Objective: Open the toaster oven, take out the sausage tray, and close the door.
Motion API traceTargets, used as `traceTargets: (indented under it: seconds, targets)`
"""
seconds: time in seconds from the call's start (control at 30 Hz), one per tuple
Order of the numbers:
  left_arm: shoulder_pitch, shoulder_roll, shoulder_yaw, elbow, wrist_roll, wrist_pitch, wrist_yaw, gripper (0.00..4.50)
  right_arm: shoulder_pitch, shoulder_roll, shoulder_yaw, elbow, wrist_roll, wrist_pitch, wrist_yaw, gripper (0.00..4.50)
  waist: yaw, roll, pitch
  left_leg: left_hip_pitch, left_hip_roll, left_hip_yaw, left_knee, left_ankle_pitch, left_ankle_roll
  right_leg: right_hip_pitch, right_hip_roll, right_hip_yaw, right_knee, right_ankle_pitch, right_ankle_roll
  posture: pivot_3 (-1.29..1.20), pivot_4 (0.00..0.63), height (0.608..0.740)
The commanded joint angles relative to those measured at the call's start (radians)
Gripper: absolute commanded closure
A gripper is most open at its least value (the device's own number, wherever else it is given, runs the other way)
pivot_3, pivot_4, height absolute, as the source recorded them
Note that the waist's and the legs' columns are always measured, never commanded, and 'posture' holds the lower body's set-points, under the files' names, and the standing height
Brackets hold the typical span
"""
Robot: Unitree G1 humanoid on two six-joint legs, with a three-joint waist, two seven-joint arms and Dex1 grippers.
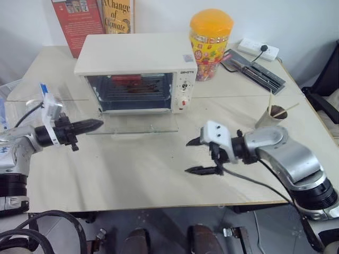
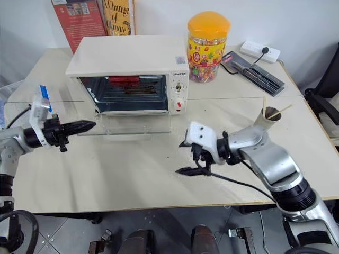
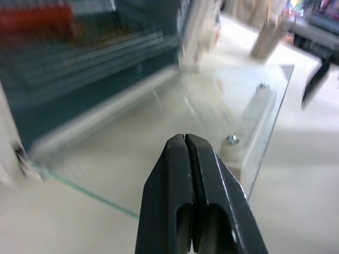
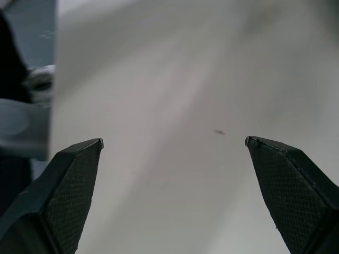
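We note the cream-white boxy toaster oven [image 1: 136,71] in the upper centre of the head view, on the pale wooden table [image 1: 132,174]. Its clear glass door [image 1: 135,123] with the white bar handle is swung only partway down, above the tabletop in front of the cavity. Inside, on the wire shelf, we see the shallow silver sausage tray [image 1: 132,87] with one red sausage at its back; it is not yet out.

Left gripper [image 1: 95,125], at frame left: black fingers pressed together, holding nothing, tip just beside the left edge of the lowered door. Whether it touches the glass we cannot tell.

Right gripper [image 1: 195,156], lower centre-right: fingers spread wide, empty, hanging over bare table, apart from the door.
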Motion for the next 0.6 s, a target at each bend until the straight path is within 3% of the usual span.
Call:
traceTargets:
  seconds: [0.03,0.27,0.6]
  targets:
    - [-0.001,-0.011,-0.012,-0.025,0.029,-0.037,-0.001,4.48,-0.091,0.088,-0.049,0.044,0.013,-0.052,-0.074,0.0,-0.001,0.0,0.0,0.0,0.0,0.0,0.0,0.0,0.0,0.0,0.0,0.0,0.0,0.0,0.0,0.0,0.15,0.74]
    - [0.021,-0.065,-0.022,-0.043,0.073,-0.077,0.05,4.48,-0.218,0.281,0.025,0.21,-0.068,-0.193,-0.188,0.0,0.0,0.0,0.0,0.0,0.001,0.001,0.001,0.0,0.0,0.0,0.0,0.0,0.0,0.0,-0.001,0.0,0.15,0.74]
    - [0.121,-0.093,0.002,-0.101,0.134,-0.174,0.164,4.48,-0.309,0.459,0.118,0.431,-0.209,-0.402,-0.266,0.0,-0.007,0.0,0.0,0.0,0.001,0.001,0.001,0.0,0.0,-0.001,0.0,0.0,0.002,0.0,-0.001,0.0,0.15,0.74]
